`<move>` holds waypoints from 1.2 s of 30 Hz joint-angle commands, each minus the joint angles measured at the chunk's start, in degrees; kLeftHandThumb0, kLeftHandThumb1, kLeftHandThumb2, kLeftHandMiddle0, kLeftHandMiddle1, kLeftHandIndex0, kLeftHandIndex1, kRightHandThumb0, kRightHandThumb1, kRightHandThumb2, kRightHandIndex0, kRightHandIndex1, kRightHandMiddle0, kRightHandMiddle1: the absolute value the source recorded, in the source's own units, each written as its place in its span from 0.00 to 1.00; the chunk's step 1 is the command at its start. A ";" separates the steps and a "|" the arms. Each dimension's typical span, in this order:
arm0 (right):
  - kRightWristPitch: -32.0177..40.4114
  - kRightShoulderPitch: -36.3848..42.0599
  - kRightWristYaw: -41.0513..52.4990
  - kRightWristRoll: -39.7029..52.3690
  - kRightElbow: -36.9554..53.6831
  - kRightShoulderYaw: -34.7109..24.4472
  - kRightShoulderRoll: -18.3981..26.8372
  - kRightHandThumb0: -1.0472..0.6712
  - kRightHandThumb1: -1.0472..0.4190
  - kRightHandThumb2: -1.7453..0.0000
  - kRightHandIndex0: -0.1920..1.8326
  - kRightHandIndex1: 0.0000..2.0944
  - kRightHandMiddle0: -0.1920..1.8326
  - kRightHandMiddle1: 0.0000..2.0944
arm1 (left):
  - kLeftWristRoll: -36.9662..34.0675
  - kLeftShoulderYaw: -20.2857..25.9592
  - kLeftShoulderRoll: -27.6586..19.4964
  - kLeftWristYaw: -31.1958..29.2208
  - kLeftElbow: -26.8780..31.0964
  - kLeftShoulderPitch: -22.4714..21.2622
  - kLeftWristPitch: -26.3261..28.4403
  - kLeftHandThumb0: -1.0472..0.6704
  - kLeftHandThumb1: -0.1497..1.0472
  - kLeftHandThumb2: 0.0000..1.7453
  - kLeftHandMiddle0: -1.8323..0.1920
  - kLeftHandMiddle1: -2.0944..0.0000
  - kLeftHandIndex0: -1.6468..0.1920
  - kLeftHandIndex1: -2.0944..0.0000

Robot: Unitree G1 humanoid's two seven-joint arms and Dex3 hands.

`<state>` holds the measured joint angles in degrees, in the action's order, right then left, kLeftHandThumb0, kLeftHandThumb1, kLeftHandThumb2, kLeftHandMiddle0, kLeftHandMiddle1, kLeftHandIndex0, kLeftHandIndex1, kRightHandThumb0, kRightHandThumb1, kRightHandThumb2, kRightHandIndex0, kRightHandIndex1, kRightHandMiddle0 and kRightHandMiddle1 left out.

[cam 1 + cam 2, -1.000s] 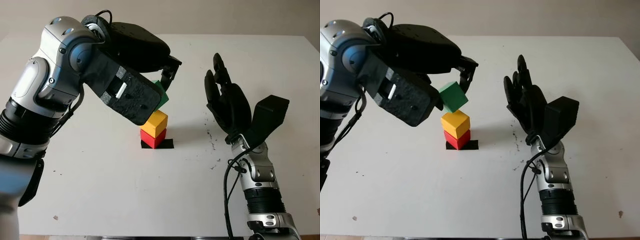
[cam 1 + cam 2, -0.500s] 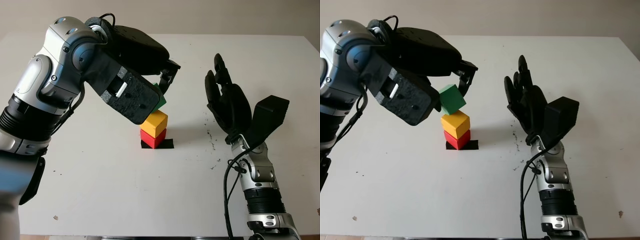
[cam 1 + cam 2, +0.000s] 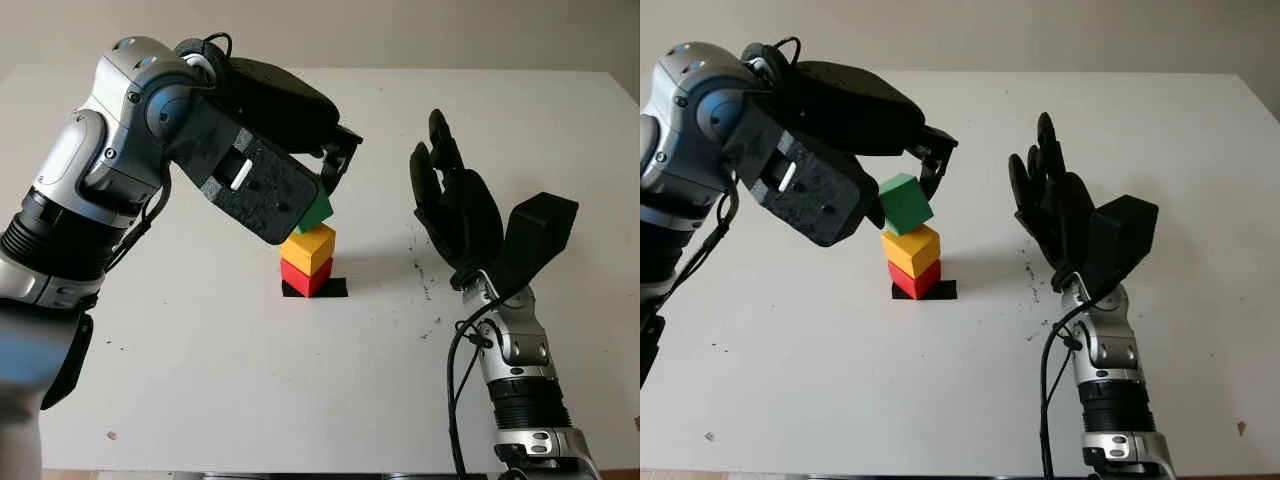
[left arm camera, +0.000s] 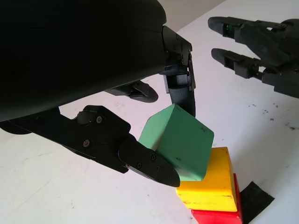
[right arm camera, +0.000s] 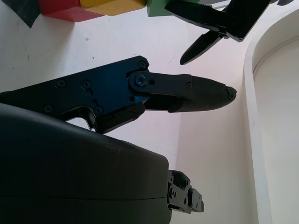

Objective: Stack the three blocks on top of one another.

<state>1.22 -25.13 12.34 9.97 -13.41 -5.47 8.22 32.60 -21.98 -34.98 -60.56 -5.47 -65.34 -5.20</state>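
A yellow block [image 3: 912, 247] sits on a red block [image 3: 916, 279], which stands on a black square patch [image 3: 942, 291] in the middle of the white table [image 3: 840, 380]. My left hand [image 3: 910, 185] is shut on a green block [image 3: 904, 203], tilted, with its lower corner at the top of the yellow block. In the left wrist view the green block [image 4: 178, 142] is pinched between the fingers [image 4: 149, 163] and overlaps the yellow block [image 4: 212, 184]. My right hand [image 3: 1045, 195] is open, held upright to the right of the stack.
Small dark specks [image 3: 1032, 280] mark the table between the stack and my right arm. The table's far edge [image 3: 1090, 75] runs along the back, with a plain wall behind it.
My left hand has lowered the green block a little toward the yellow block. The right hand has not moved.
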 commanded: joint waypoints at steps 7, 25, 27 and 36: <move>-0.58 0.36 0.22 0.06 1.11 -0.14 -0.08 0.20 0.00 0.72 0.00 0.00 0.00 0.01 | -1.95 -0.34 1.41 -0.65 -0.05 -0.69 0.62 0.41 0.90 0.03 0.64 0.96 0.73 0.23; -0.04 0.55 0.43 -0.20 1.44 0.06 0.07 0.19 0.00 0.73 0.00 0.00 0.00 0.00 | -1.19 -1.67 2.14 -1.26 0.64 -0.90 0.99 0.40 0.87 0.03 0.92 0.41 0.84 0.27; 0.10 0.53 0.52 -0.23 1.40 0.07 0.19 0.19 0.00 0.73 0.00 0.00 0.00 0.00 | -1.61 -1.52 2.04 -1.61 0.82 -0.81 1.05 0.40 0.88 0.03 0.91 0.38 0.82 0.26; 0.26 0.07 0.75 -0.68 0.88 0.13 0.48 0.18 0.00 0.73 0.00 0.00 0.00 0.00 | -1.70 -1.68 1.93 -5.54 2.36 -1.26 5.11 0.35 0.87 0.03 0.84 0.88 0.87 0.32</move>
<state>1.34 -24.92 12.98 9.44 -13.17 -5.36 8.36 31.27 -23.71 -33.08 -65.71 -3.83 -65.34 -0.21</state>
